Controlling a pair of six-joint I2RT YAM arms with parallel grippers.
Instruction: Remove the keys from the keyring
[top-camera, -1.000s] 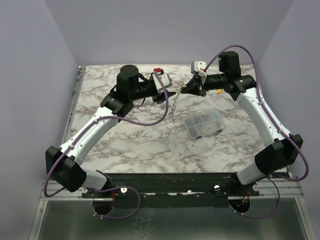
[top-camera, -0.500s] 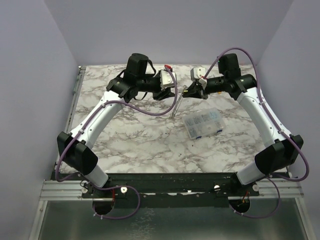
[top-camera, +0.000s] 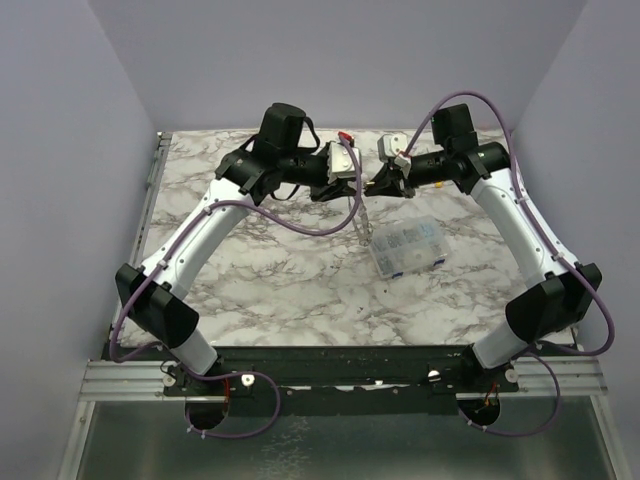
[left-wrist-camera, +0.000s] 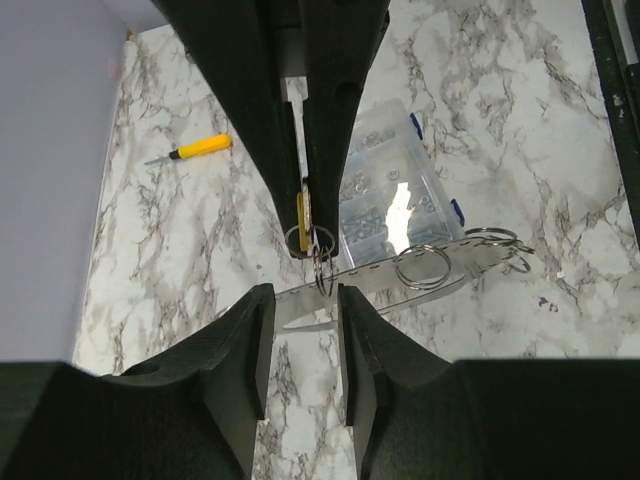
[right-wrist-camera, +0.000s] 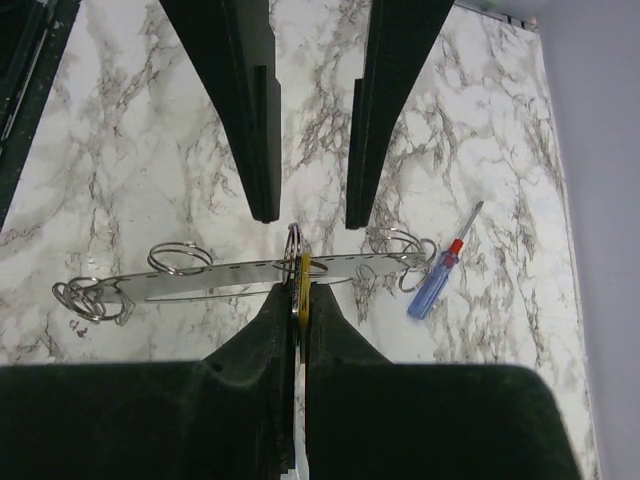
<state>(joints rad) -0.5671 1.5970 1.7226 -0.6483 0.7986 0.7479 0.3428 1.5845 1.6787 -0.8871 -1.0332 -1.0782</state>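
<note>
The key (left-wrist-camera: 302, 210), a thin yellow sliver, is pinched between the pressed-together fingers of my right tool (right-wrist-camera: 297, 292), with a couple of small wire rings hanging at its tip. The keyring (left-wrist-camera: 372, 274), a flat grey band with holes and more wire rings along it, hangs from there above the far middle of the tabletop (top-camera: 260, 280). My left tool (right-wrist-camera: 310, 215) faces the right one with its fingers spread, one tip on each side of the key's ring and just short of the band. I cannot tell whether they touch it.

Since a second ago the left tool has shifted and turned a little, and the two tools are now nearly nose to nose. The band has drifted right, so its lower end now hangs just beside the clear compartment box (top-camera: 405, 245).

A blue-and-red screwdriver (right-wrist-camera: 437, 280) lies near the far edge, and a yellow-handled screwdriver (left-wrist-camera: 200, 148) lies towards the far right. Bare marble runs from the box to the near edge and across to the left edge.
</note>
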